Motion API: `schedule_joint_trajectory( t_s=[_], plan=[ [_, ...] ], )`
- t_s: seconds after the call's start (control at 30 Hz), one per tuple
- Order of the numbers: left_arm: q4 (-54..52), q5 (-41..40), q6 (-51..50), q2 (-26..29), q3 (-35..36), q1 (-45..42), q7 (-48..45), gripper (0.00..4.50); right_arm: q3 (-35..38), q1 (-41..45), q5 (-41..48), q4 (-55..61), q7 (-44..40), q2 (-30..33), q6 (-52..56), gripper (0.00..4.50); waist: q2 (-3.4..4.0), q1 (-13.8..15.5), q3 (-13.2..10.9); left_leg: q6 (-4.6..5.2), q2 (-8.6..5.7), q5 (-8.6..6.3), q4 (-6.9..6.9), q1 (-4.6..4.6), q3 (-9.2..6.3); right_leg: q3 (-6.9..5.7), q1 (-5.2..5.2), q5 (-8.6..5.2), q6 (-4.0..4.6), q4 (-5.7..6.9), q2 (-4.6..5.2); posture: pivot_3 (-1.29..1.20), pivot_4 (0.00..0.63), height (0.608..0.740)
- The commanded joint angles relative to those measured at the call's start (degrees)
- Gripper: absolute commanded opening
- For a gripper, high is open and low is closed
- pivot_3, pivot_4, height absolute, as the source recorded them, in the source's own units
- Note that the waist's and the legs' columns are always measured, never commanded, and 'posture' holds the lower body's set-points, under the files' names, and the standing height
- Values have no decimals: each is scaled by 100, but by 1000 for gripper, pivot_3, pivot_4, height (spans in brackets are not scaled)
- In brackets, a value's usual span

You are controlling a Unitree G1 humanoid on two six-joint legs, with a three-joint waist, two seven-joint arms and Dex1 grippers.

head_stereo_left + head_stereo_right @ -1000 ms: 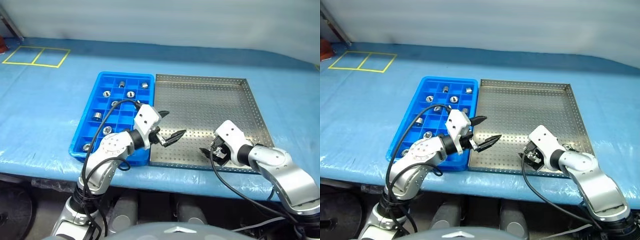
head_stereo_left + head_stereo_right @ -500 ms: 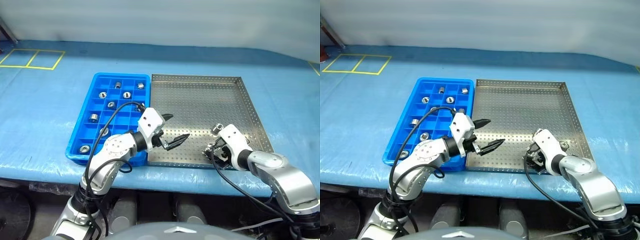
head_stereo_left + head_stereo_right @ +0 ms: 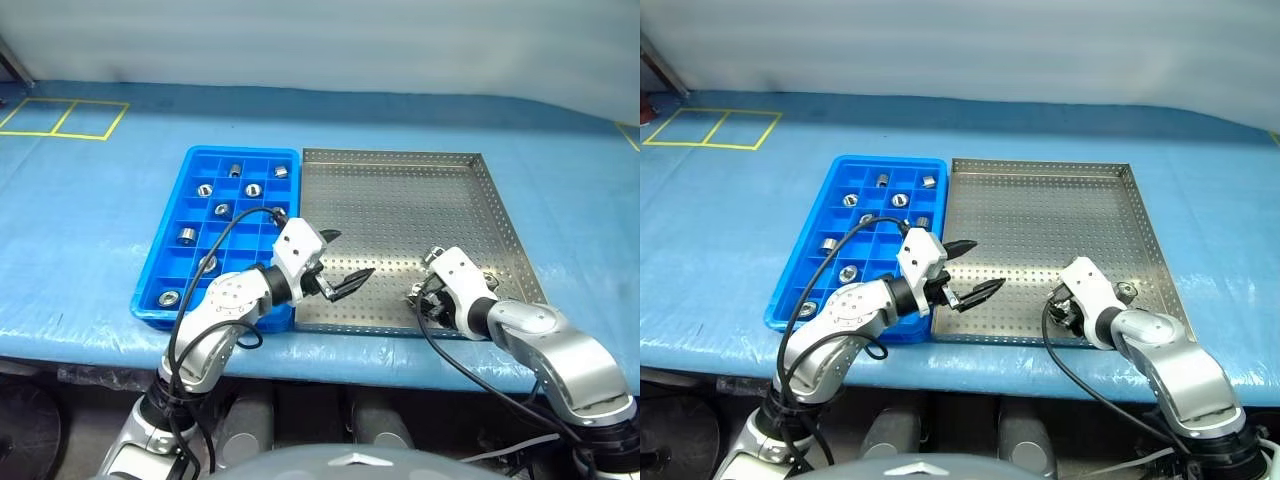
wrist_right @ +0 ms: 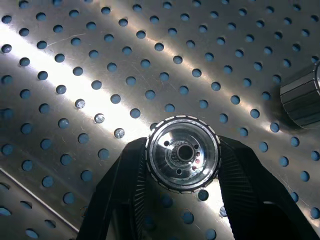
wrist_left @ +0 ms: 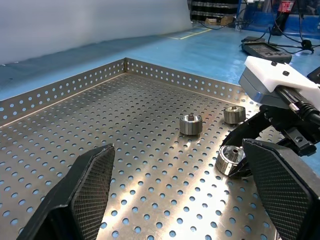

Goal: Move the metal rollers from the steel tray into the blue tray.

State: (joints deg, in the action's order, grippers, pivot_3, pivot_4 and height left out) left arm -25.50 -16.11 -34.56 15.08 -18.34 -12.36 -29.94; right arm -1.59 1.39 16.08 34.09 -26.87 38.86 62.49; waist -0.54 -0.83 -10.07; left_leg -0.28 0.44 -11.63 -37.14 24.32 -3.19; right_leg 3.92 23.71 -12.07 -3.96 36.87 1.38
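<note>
The steel tray (image 3: 400, 200) lies right of the blue tray (image 3: 165, 262), whose compartments hold several metal rollers (image 3: 253, 189). My right gripper (image 3: 418, 298) is low over the steel tray's front right part. In the right wrist view its fingers (image 4: 125, 190) press both sides of one roller (image 4: 183, 152) resting on the perforated floor. Two more rollers (image 5: 190, 123) stand loose just beyond it, one beside the tray's right rim (image 3: 1126, 290). My left gripper (image 3: 350, 252) hovers open over the steel tray's front left, pointing toward the right gripper, with nothing between its fingers (image 5: 90, 185).
Both trays sit on a table under a blue cover (image 3: 90, 220), close to its front edge. Yellow taped squares (image 3: 60, 117) mark the far left. A dark handheld device (image 5: 265, 48) lies beyond the steel tray's right rim.
My right gripper's fingers have closed from wide open onto a roller at the steel tray's front. The left arm has stayed put. The camera view shifted slightly.
</note>
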Motion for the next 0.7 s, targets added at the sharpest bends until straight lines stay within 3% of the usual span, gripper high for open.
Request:
schedule_joint_trajectory(
  t_s=[0.03,0.33,0.5,0.7],
  plan=[
    [-518,54,-46,54,308,192,318,4453,-124,470,6,316,-6,-138,-414,1693,0,4,0,0,0,0,0,0,-2,0,0,0,0,1,-1,98,150,740],
    [-1732,171,-598,361,840,1035,1062,4453,-1200,2387,-56,-1157,-399,-1347,-1625,1693,-2,161,-2,0,6,0,9,-7,-10,-6,-5,0,2,1,-7,260,150,740],
    [-2003,241,-385,80,1111,1268,1478,4453,-1614,3231,-194,-2602,-823,-2115,-2540,1693,-2,393,-2,-1,5,1,13,-7,-13,-11,-3,1,6,2,-7,329,150,740],
    [-2100,549,-234,-317,1457,1408,2178,4453,-1770,3745,-424,-3845,-1143,-2564,-3241,1693,-1,703,-1,-6,3,3,18,-7,-18,-17,-3,1,10,2,-8,409,150,740]
  ],
)
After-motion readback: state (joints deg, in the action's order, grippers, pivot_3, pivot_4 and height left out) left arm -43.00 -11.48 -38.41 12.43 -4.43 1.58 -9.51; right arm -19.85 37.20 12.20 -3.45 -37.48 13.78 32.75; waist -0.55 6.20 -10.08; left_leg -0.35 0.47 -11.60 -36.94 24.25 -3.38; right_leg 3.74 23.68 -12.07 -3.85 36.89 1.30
